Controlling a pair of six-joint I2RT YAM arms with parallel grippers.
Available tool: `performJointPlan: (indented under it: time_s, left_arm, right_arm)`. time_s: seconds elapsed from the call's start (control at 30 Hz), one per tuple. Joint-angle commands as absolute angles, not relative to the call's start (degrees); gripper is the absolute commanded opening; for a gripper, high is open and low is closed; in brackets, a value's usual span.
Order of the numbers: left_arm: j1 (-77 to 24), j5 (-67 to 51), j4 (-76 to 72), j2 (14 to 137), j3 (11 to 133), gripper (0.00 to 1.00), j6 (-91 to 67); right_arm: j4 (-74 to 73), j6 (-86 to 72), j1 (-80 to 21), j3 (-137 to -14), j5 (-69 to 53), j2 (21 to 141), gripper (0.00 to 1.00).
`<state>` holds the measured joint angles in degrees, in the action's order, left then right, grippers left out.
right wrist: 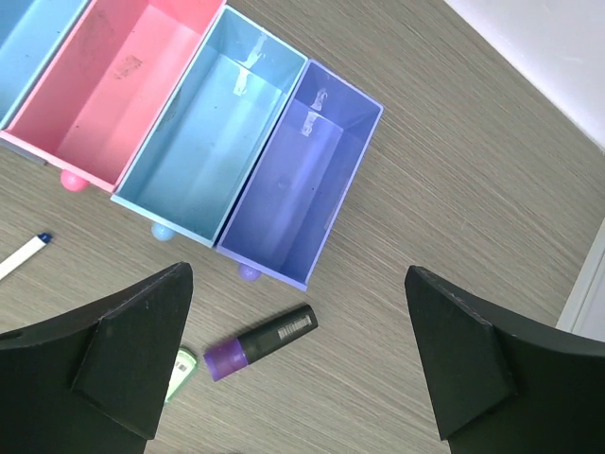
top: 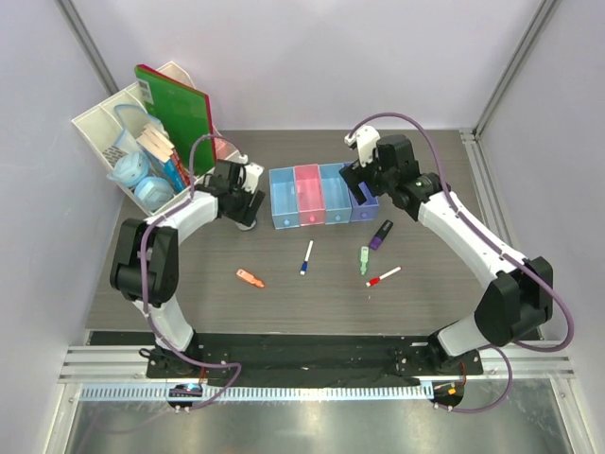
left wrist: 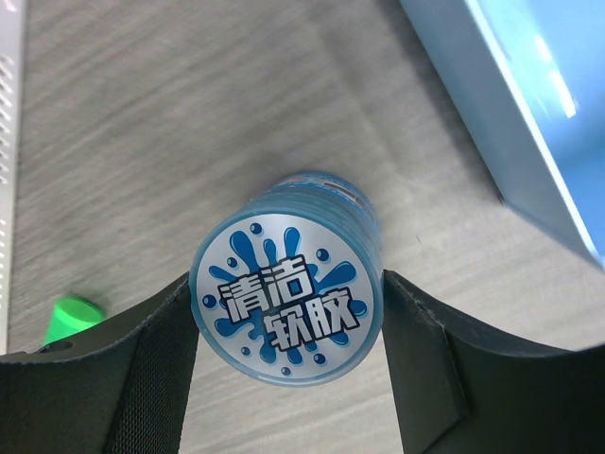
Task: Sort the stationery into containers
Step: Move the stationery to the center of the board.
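Observation:
Five pieces of stationery lie on the table in front of the containers: an orange marker, a blue-white pen, a green marker, a red-white pen and a purple-black marker. The containers form a row of blue, pink, blue and purple bins, all empty. My right gripper hangs open over the purple bin's front end. My left gripper is shut on a round blue labelled tub, left of the bins.
A white desk organiser at the back left holds a green notebook and more pale blue tubs. The end bin's blue wall is close to the held tub. A small green object lies at the left in the left wrist view.

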<state>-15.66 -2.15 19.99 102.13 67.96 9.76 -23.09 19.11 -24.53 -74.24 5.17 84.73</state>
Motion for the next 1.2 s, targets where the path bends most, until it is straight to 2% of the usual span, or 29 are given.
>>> performJointPlan:
  time_s: [0.0,0.47,1.0,1.1,1.17]
  left_arm:
    - [-16.96,-8.26,28.56,100.12,63.02,0.33,12.39]
    - [-25.74,-11.43,32.43,89.56,54.85,0.34,17.67]
    - [-42.53,-6.33,30.06,91.58,55.54,0.33,12.92]
    - [-43.07,-5.10,30.50,91.67,57.04,0.45,12.66]
    - [-42.98,-4.84,31.11,89.93,57.22,0.60,13.27]
  right_arm:
    - [-24.34,18.55,-25.22,-75.32,5.89,81.30,1.00]
    - [-28.47,18.46,-27.60,-75.06,2.82,77.35,1.00]
    - [-30.50,19.42,-27.60,-72.33,1.49,71.37,1.00]
    - [-30.85,19.86,-27.60,-72.25,1.84,71.10,1.00]
    - [-31.46,20.47,-27.60,-72.07,1.93,70.75,1.00]
